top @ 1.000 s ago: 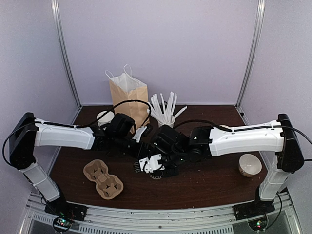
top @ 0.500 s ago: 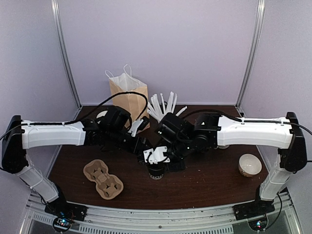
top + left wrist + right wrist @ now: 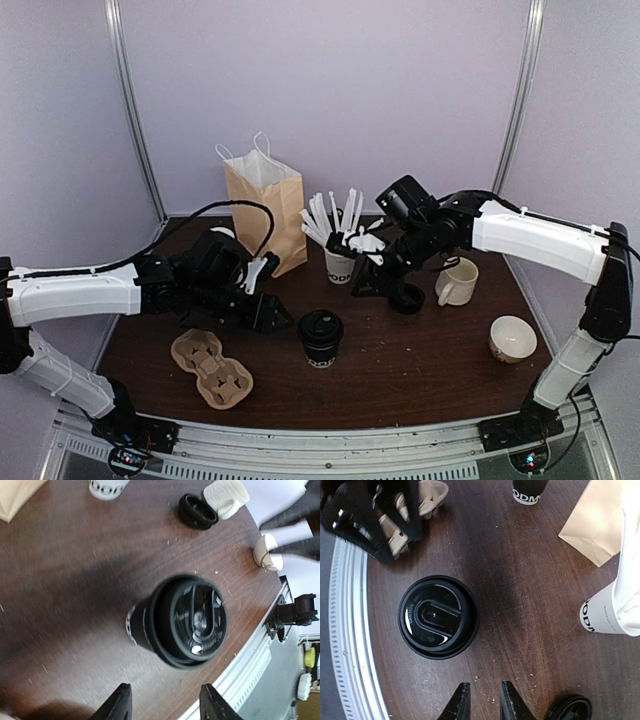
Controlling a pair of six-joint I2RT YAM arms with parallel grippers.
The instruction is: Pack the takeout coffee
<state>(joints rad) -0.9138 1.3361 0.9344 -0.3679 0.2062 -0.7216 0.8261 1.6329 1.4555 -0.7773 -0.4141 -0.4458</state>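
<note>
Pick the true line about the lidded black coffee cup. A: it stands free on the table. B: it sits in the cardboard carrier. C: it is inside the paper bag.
A: the coffee cup stands upright on the table, apart from the carrier and the bag.

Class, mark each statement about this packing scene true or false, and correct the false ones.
1. The takeout coffee has its lid on. True.
2. The takeout coffee is inside the paper bag. False: it stands on the table, in front of the bag.
3. The left gripper is clamped on the coffee. False: its fingers are apart beside the cup, holding nothing.
4. The cup carrier holds no cups. True.
</note>
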